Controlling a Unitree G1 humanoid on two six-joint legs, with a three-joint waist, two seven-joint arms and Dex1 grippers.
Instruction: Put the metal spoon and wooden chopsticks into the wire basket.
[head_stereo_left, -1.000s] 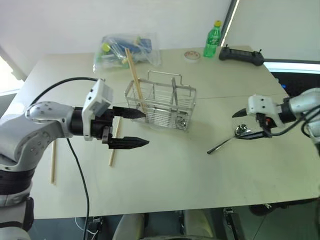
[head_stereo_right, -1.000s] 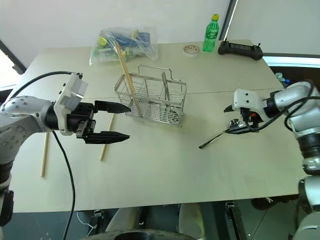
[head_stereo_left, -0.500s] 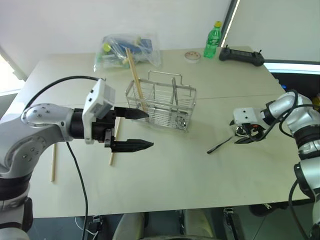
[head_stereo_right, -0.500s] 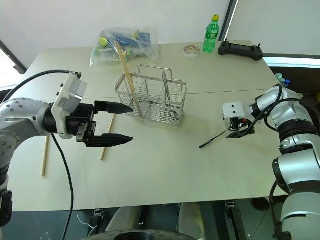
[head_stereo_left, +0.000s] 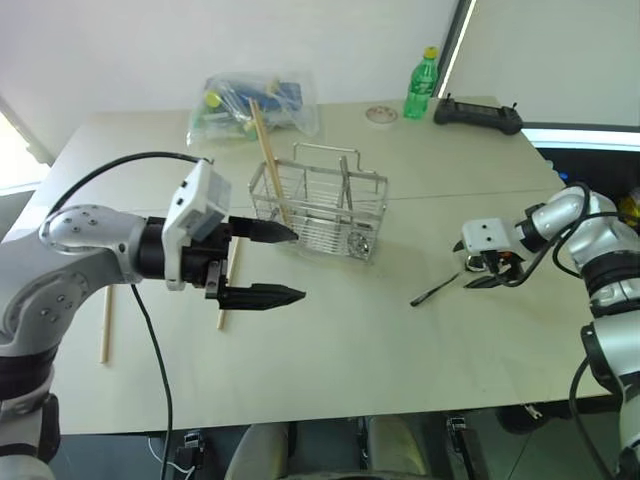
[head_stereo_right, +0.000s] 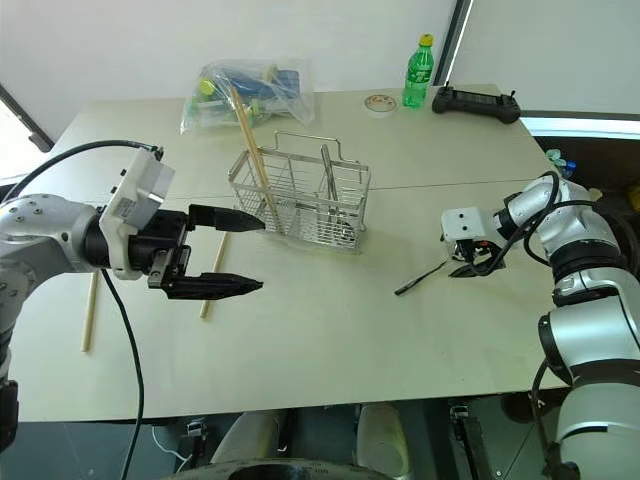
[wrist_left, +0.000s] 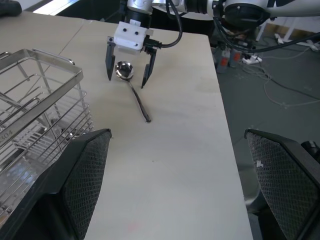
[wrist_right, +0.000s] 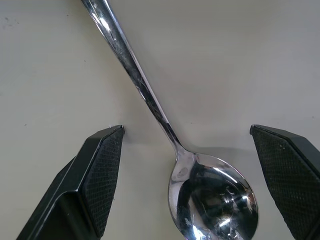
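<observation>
R gripper is spread wide, pointing down over the spoon at about 3 o'clock on the desk. Its two fingers straddle the spoon's bowl, one each side, w/ gaps both sides, nothing pinched. The spoon lies flat, bowl under the gripper, handle running out toward the desk's middle.

L gripper is also spread wide, empty, held level above the desk at about 9 o'clock, fingertips aimed past the basket's near side; upper finger sits just beside the basket's near-left corner, can't tell if touching.

Basket stands upright near desk center, slightly toward 12. One chopstick stands tilted in its left compartment, top leaning toward 11 o'clock. A second chopstick lies flat on the desk under the L gripper. A third lies flat near the 9 o'clock edge, well apart from the basket.

Far edge, 11 to 1 o'clock: clear plastic bag, tape roll, green bottle, black controller.
</observation>
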